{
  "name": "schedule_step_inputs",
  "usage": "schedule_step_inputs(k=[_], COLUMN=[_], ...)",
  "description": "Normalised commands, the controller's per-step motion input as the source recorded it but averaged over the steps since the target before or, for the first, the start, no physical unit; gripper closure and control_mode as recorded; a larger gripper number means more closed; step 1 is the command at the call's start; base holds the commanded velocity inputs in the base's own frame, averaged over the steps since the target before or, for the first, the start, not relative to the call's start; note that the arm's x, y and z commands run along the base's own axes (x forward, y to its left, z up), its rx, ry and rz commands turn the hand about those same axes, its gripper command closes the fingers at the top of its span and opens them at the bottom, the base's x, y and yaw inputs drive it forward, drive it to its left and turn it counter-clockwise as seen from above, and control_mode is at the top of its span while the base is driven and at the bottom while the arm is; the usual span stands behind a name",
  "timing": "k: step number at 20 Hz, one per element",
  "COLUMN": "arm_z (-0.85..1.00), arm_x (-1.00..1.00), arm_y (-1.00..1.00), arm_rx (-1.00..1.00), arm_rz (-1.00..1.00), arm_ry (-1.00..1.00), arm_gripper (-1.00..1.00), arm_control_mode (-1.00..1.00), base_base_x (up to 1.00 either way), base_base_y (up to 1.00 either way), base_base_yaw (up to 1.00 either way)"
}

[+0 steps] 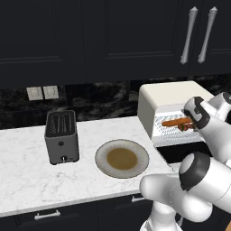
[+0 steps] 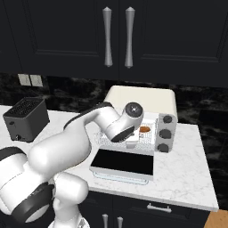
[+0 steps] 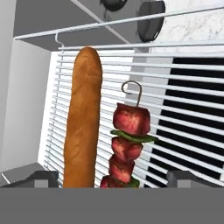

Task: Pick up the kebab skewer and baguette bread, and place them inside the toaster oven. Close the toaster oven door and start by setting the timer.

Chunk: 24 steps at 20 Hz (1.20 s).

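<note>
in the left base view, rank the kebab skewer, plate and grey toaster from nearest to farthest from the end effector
1. kebab skewer: on the toaster oven rack, right at the end effector.
2. plate: on the counter, left of the oven.
3. grey toaster: farthest left.

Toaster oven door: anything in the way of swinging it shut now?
The hand sits open inside the toaster oven, over the rack beside the baguette and kebab skewer. The arm reaches in above the lowered door, so it must withdraw first. Nothing else visible blocks it.
</note>
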Motion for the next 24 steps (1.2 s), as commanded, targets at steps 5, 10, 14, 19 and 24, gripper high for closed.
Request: schedule_step_inputs(k=[5,10,14,19,24], arm_z=[0.37,0.01,0.0,-0.04,-0.33], arm_x=[-0.26,-0.53,-0.61,-0.31,0.0], arm_y=[-0.05,-0.17,0.03,0.41,0.58], arm_rx=[0.0,-0.01,-0.12,-0.31,-0.39], arm_rz=[0.16,0.28,0.36,0.41,0.34], arm_ry=[-0.04,-0.15,-0.22,-0.3,-0.12], arm_gripper=[-1.0,-1.0,-1.0,-1.0,-1.0], arm_control_mode=[-1.0,-1.0,-1.0,-1.0,-1.0], base_base_x=[0.0,0.0,0.0,0.0,0.0], base_base_y=[0.0,0.0,0.0,0.0,0.0], base_base_yaw=[0.0,0.0,0.0,0.0,0.0])
